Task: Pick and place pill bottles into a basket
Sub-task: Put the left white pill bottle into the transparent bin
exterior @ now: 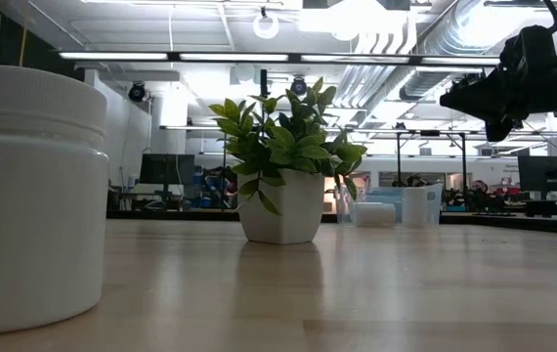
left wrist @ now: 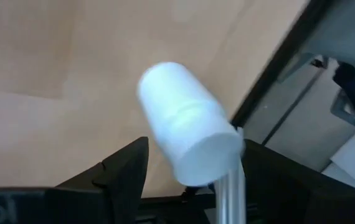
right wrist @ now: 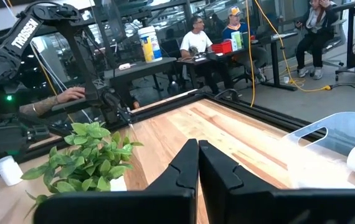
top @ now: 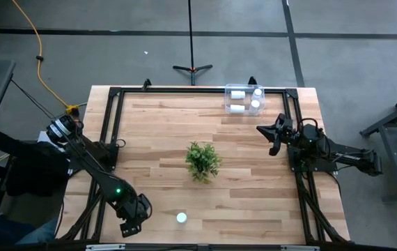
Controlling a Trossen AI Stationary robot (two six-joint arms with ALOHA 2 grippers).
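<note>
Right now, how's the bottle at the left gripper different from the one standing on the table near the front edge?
The bottle at the left gripper is on the table between the open fingers, not yet grasped; the other bottle sits upright on the table, untouched. The first one is at the left gripper, the other just beside it. Both are white, capped, and outside the basket.

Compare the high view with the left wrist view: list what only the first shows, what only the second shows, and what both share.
Only the high view: the basket at the table's far edge with pill bottles in it, the green plant at mid-table, a lone bottle standing near the front edge, and the right tool near the basket.

Only the left wrist view: a white bottle standing on the wood between the left tool's open fingers, not yet grasped.

Both: the wooden table and its black frame.
</note>
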